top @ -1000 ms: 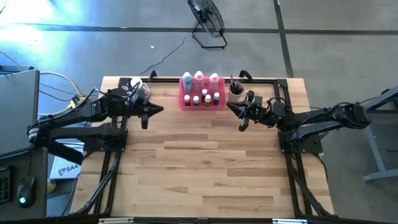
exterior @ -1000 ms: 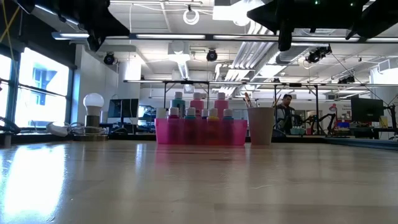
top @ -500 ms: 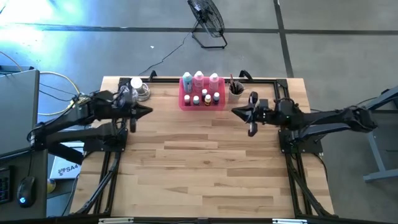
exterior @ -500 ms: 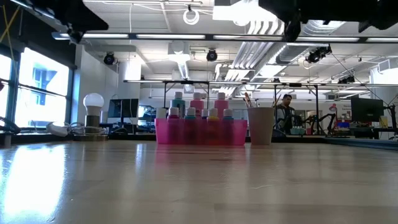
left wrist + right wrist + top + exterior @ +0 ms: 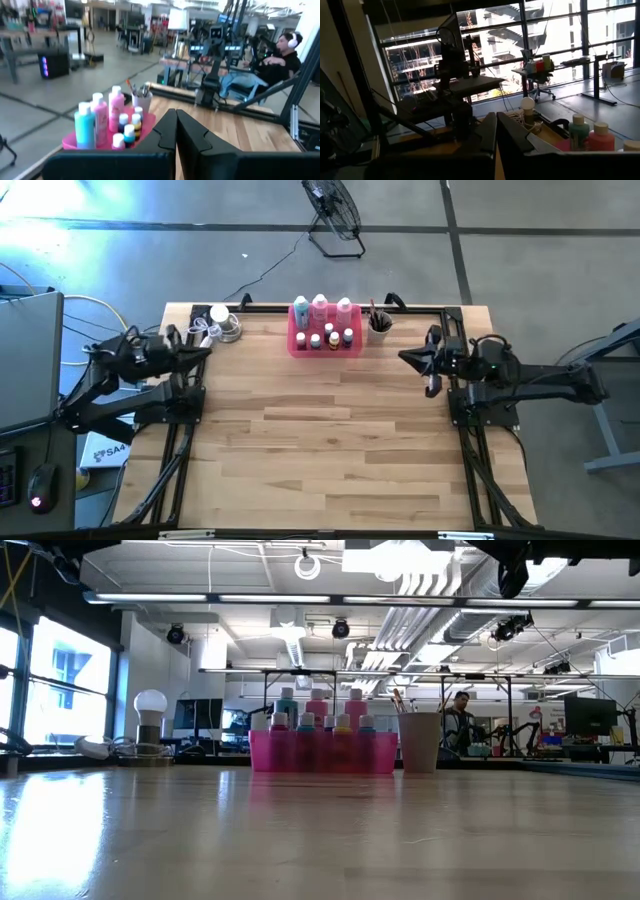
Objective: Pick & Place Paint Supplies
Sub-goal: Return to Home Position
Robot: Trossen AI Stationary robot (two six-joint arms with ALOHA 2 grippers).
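The paint supplies stand at the table's far edge. Three tall white-capped bottles point(image 5: 319, 308) and several tiny bottles point(image 5: 332, 337) stand upright in a bright pink tray point(image 5: 295, 345). Thin brushes point(image 5: 374, 311) stick out of a pale cup point(image 5: 380, 329) just right of the tray. My left gripper point(image 5: 205, 352) is shut and empty at the table's left edge, pointing level toward the tray; its wrist view shows the tall bottles point(image 5: 95, 120) past the closed fingers. My right gripper point(image 5: 404, 358) is shut and empty, right of the cup, pointing left.
A light bulb on a base point(image 5: 220, 318) with a coil of cable sits at the far left corner, close to my left gripper. Black frame rails run along the table's far edge point(image 5: 420, 307). The wooden top point(image 5: 320, 440) stretches toward the near edge. A seated person point(image 5: 280, 55) shows beyond the table.
Both arms have drawn back from the tray, staying shut. My left gripper has moved toward the table's left edge and risen a little. My right gripper has moved toward the right edge and risen a little. The bottles, tray and cup have stayed put.
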